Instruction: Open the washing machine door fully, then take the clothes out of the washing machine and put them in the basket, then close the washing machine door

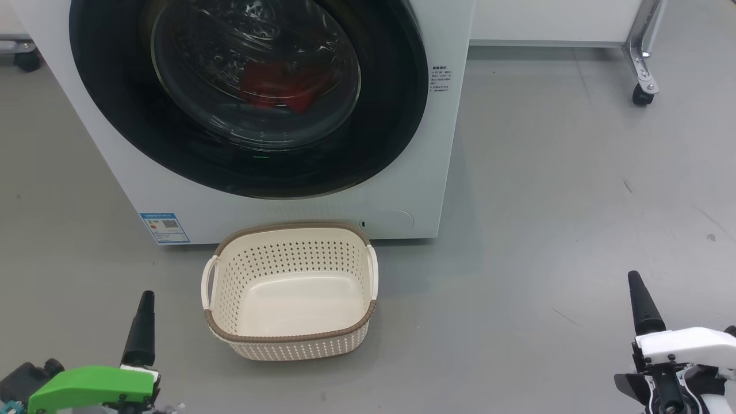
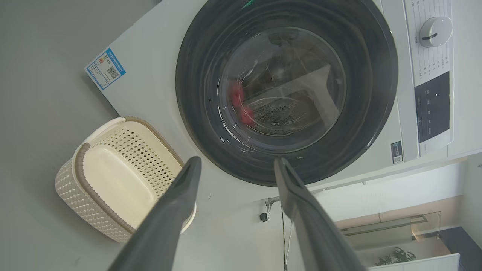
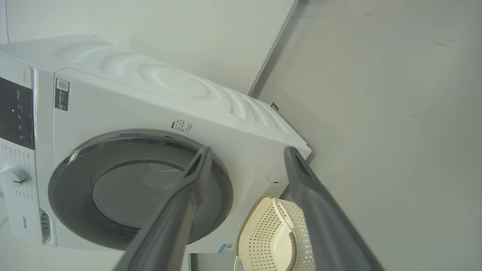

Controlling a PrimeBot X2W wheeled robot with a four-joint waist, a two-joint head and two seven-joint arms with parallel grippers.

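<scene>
Fingers apart on left gripper [image 2: 238,162] & right gripper [image 3: 248,150], nothing held, both back from shut washing machine door [image 1: 247,167] w/ red clothes [image 1: 282,86] behind its glass, basket [image 1: 287,339] on floor just in front of washing machine [image 1: 287,215].

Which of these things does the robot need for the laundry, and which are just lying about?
Job: big white front-loading washing machine; its round black-rimmed glass door, shut; red fabric clothes behind the glass; empty cream perforated plastic basket.
Lying about: silver metal leg on a black caster.
</scene>
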